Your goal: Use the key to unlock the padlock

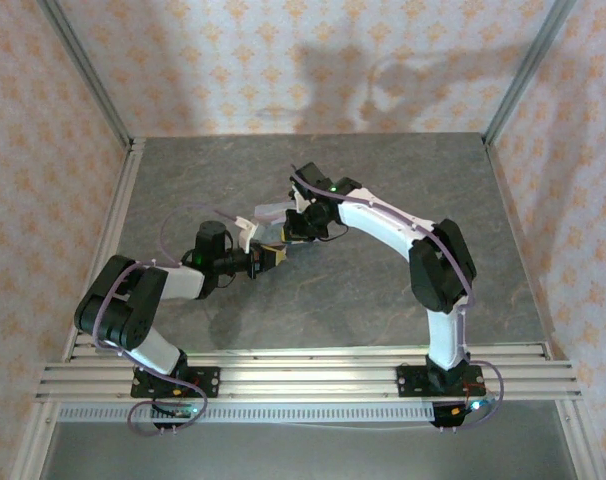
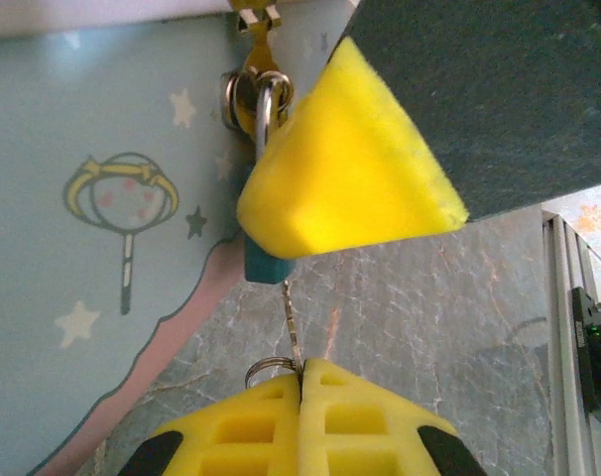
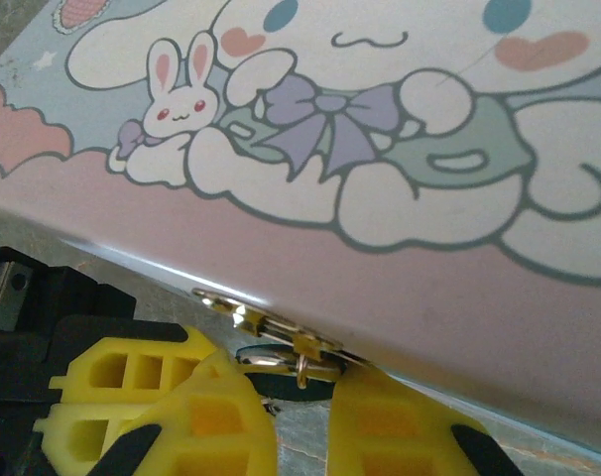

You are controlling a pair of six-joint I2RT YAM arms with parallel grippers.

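At the front edge of the tin [image 2: 102, 297], under its hasp [image 3: 281, 332], hangs the padlock [image 2: 264, 266], shackle [image 2: 264, 114] thru the hasp loop. The right gripper [image 3: 299, 402] looks clamped on the lock body; one yellow pad covers most of it in the left wrist view. The left gripper [image 2: 300, 369] is clenched on the key [image 2: 292, 322] near its bow, w/ the key ring [image 2: 269, 369] poking out beside the pads. The blade points at the lock's end farthest from the hasp. Tip is at or just inside the keyway, can't tell which. To do this well, imo: line blade w/ keyway axis, push gently till seated, then roll the left wrist only, no side load, b/c the blade is thin & could bend or slip in the foam. Right side should just brace vs twist, not tug the hasp.
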